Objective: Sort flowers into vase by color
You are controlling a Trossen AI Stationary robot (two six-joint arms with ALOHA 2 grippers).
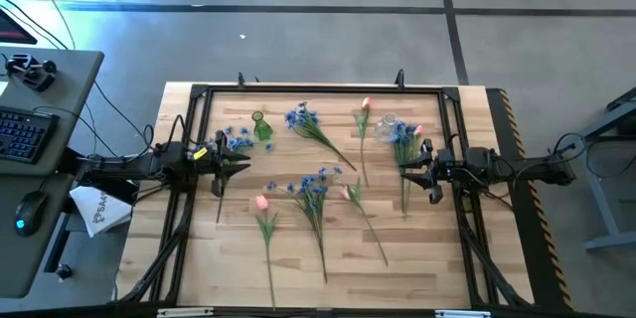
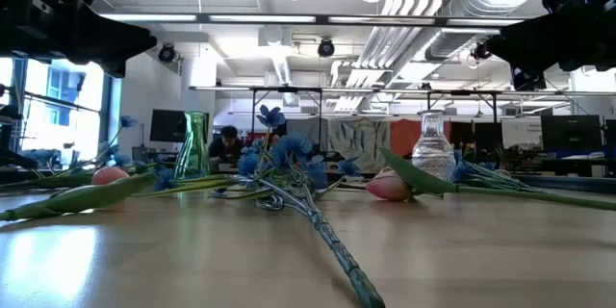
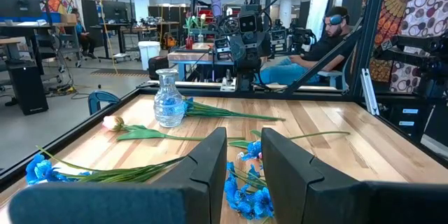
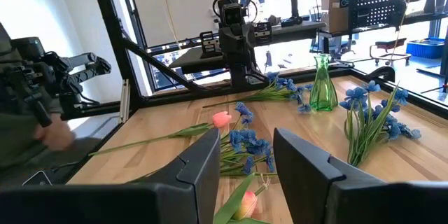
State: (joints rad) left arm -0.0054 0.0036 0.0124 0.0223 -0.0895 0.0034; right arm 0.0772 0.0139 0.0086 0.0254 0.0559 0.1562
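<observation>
Flowers (image 1: 316, 191), blue clusters and pink buds, lie scattered; left gripper (image 3: 242, 155) and right gripper (image 4: 245, 155) seemingly parted, empty.

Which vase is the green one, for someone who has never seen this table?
Start at the wooden table and go to the left gripper at its left side. Just beyond the open fingers stands the green vase, with blue flowers lying beside it. It is tinted green and slender, unlike the round clear vase over by the right gripper.
</observation>
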